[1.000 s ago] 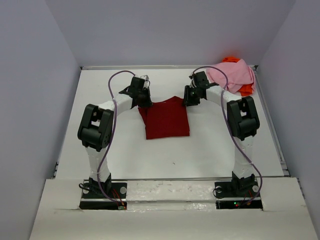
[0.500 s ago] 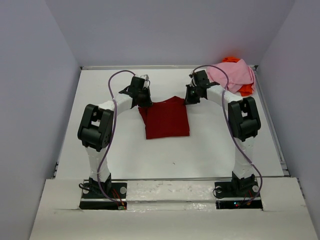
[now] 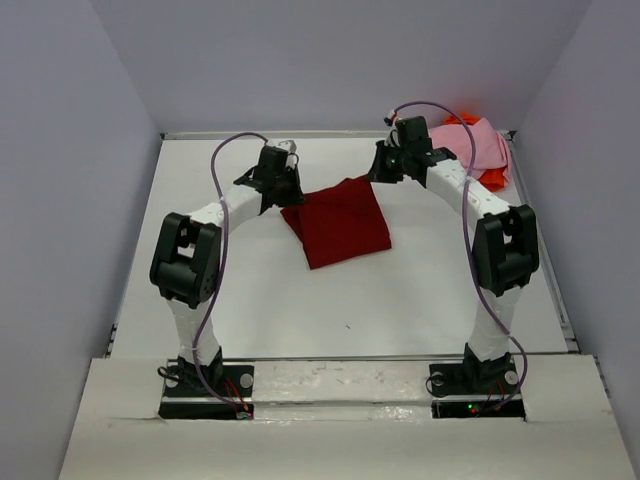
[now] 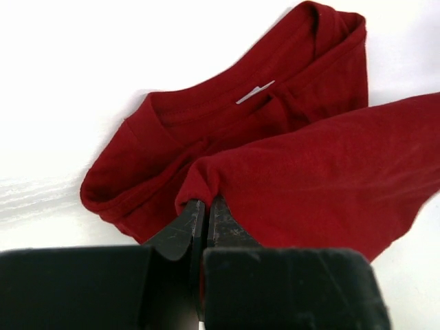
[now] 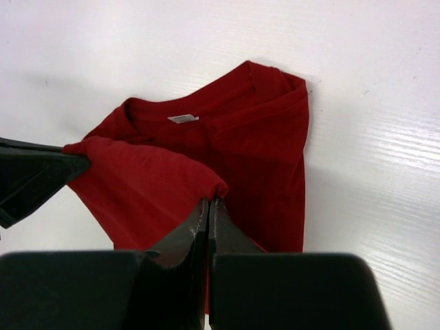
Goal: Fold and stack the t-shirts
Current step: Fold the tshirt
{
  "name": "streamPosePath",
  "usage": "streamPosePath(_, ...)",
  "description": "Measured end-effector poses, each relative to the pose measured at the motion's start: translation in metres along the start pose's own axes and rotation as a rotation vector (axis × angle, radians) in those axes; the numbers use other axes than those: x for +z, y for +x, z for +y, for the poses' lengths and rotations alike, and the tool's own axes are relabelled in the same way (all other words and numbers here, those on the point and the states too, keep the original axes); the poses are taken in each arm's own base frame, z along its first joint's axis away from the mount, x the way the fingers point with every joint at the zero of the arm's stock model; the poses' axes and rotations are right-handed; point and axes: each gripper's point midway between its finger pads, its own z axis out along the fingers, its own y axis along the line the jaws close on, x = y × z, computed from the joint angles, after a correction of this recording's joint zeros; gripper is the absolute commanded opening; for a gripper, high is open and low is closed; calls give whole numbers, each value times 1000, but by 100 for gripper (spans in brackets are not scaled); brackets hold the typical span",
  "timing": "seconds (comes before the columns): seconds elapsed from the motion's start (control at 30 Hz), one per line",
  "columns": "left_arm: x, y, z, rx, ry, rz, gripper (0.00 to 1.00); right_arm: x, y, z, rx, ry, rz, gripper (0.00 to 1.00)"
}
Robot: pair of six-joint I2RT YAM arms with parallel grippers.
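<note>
The dark red t-shirt (image 3: 340, 222) lies partly folded mid-table, and both grippers hold its far edge up off the surface. My left gripper (image 3: 283, 195) is shut on the left corner of that edge; in the left wrist view the cloth (image 4: 309, 172) bunches at the gripper's (image 4: 204, 203) tips. My right gripper (image 3: 378, 178) is shut on the right corner, and the right wrist view shows its (image 5: 210, 201) tips pinching a red fold (image 5: 254, 137). The collar and white label (image 5: 182, 118) lie flat below. The light pink t-shirt (image 3: 470, 145) is heaped over the bright orange t-shirt (image 3: 492, 180).
The pink and orange heap fills the far right corner against the table rim (image 3: 520, 190). Grey walls (image 3: 60, 200) close in the left, right and back sides. The left gripper's fingers (image 5: 41, 175) show at the left edge of the right wrist view.
The right gripper has shut on the red shirt's far right corner. Both arms have risen and carried the far edge up, and the shirt has skewed slightly to the right.
</note>
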Motion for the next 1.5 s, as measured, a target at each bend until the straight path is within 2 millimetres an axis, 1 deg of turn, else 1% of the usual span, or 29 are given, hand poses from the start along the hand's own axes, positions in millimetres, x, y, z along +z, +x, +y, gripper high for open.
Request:
streamPosePath(0.23, -16, -18, -7, -13, 0, -57, 0, 2, 2, 6, -13, -40, 10, 0)
streamPosePath(0.33, -20, -23, -7, -20, -13, -80, 0, 5, -3, 9, -26, -61, -1, 0)
streamPosePath(0.53, -23, -32, 0, -49, -61, -120, 0, 21, -19, 17, -48, -109, -30, 0)
streamPosePath(0.6, -23, -32, 4, -62, -77, -129, 0, 30, -26, 18, -57, -120, -47, 0)
streamPosePath(0.7, -21, -29, 16, -90, -117, -141, 0, 41, -31, 17, -67, -126, -58, 0)
streamPosePath(0.87, -19, -23, 37, -144, -159, -141, 0, 75, -36, 14, -81, -158, -57, 0)
streamPosePath(0.93, -19, -26, 45, -164, -168, -152, 0, 91, -35, 13, -86, -175, -51, 0)
streamPosePath(1.07, -18, -34, 54, -200, -170, -186, 1, 117, -32, 12, -96, -201, -43, 0)
streamPosePath(1.1, -18, -35, 56, -207, -171, -189, 1, 122, -31, 11, -101, -209, -42, 1)
streamPosePath(1.13, -16, -36, 58, -212, -170, -193, 1, 128, -30, 11, -106, -214, -39, 5)
streamPosePath(1.17, -13, -37, 61, -217, -172, -197, 1, 131, -29, 10, -107, -216, -37, 12)
streamPosePath(1.2, -10, -35, 63, -222, -175, -194, 2, 135, -28, 10, -111, -223, -36, 23)
streamPosePath(1.23, -6, -33, 66, -229, -181, -189, 4, 138, -27, 9, -115, -229, -35, 49)
streamPosePath(1.27, -3, -31, 69, -234, -186, -185, 13, 140, -28, 10, -124, -237, -36, 62)
streamPosePath(1.3, 0, -27, 72, -240, -195, -178, 19, 141, -28, 11, -120, -244, -37, 71)
streamPosePath(1.33, 3, -23, 75, -249, -206, -173, 30, 141, -30, 12, -127, -250, -42, 77)
streamPosePath(1.37, 3, -19, 78, -258, -217, -167, 50, 141, -31, 14, -129, -260, -44, 90)
streamPosePath(1.4, 4, -14, 82, -265, -231, -162, 68, 139, -35, 17, -129, -266, -52, 92)
streamPosePath(1.43, 4, -12, 87, -273, -245, -164, 73, 137, -40, 20, -134, -275, -64, 99)
streamPosePath(1.47, 4, -11, 89, -286, -253, -166, 78, 135, -45, 23, -140, -281, -75, 100)
streamPosePath(1.5, 3, -9, 93, -288, -265, -165, 92, 134, -50, 25, -146, -283, -92, 100)
